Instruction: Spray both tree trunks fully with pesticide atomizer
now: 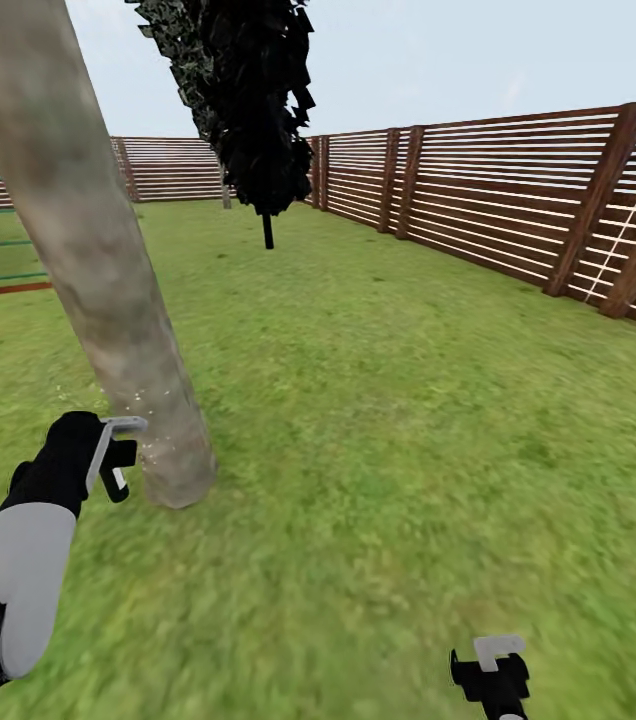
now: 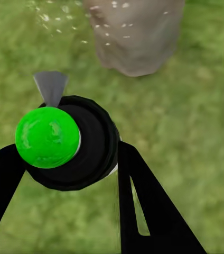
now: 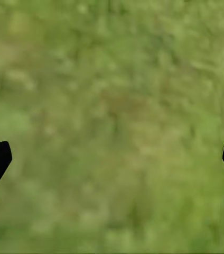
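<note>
Spraying with the left gripper [image 2: 70,159] clamped on the pesticide atomizer [image 2: 64,140], nozzle aimed at the tree trunk [image 1: 98,260] just ahead, white pesticide [image 2: 80,21] speckling its base, right gripper [image 3: 112,159] spread empty over lawn, well apart from the trunk.

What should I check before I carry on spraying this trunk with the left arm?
1. Sprayer held between the left gripper fingers: ok.
2. Nozzle aimed at the trunk: ok, the base lies ahead in the left wrist view.
3. White specks reaching the bark: ok, low down.
4. Upper trunk covered: cannot tell.
5. Right gripper open over the grass: ok.
6. Second tree treated: cannot tell.
</note>
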Motion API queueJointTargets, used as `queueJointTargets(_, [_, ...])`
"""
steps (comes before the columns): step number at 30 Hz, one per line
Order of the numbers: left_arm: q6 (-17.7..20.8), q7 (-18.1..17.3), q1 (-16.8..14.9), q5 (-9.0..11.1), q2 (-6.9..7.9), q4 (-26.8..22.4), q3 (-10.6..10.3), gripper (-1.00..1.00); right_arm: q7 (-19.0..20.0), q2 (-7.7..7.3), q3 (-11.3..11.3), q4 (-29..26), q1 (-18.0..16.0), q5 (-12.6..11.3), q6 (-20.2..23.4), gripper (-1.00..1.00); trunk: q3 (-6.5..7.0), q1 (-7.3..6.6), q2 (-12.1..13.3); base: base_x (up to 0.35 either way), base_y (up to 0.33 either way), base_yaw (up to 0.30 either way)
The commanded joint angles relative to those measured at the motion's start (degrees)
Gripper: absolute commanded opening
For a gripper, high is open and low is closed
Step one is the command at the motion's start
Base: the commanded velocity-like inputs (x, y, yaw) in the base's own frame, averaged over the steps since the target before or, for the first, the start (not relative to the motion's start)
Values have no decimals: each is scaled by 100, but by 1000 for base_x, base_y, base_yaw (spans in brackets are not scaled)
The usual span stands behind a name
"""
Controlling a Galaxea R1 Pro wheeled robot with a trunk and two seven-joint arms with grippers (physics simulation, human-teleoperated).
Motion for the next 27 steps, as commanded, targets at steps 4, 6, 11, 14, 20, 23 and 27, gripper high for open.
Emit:
queueJointTargets(4, [-5,-1,0,-12,-3,0,8,-100,0,-2,2,0,0,0,0,100,0,0,0,90,-266,0])
queueJointTargets(6, [-5,6,0,-18,-4,1,8,-100,0,-1,2,0,0,0,0,100,0,0,0,17,-273,0])
queueJointTargets(11, [-10,30,0,-21,5,1,2,-100,0,6,2,0,0,0,0,100,0,0,0,2,-275,0])
queueJointTargets(14, [-22,38,7,-20,10,4,0,-100,0,7,2,0,0,0,0,100,0,0,0,0,-275,122])
queueJointTargets(20, [-40,43,120,-27,14,1,0,-100,942,-27,-5,0,2,-6,0,100,0,0,0,0,-275,202])
queueJointTargets(23, [-41,43,123,-31,14,2,0,-100,1133,-33,-7,0,1,-9,0,100,0,0,0,46,-275,16])
queueJointTargets(27, [-41,47,123,-43,32,1,7,-100,1151,-37,-7,0,0,-9,0,100,0,0,0,176,-238,1])
